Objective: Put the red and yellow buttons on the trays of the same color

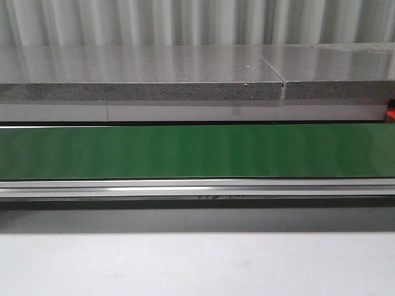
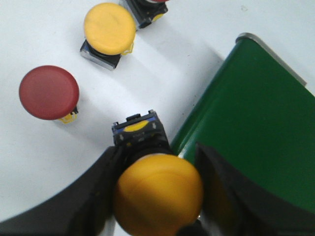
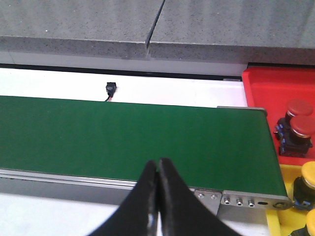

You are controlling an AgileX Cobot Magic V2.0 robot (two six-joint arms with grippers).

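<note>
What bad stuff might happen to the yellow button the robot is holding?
1. The left gripper pinches the yellow button only by its smooth round cap, so it might slip out.
2. A red button and another yellow one stand close by; a careless swing might knock them.
3. The belt edge is right beside it and might catch the button.

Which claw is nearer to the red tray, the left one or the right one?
Right. The shut right claw hangs over the green belt with the red tray at the belt's end. The left claw holds a yellow button; its view shows no tray.
</note>
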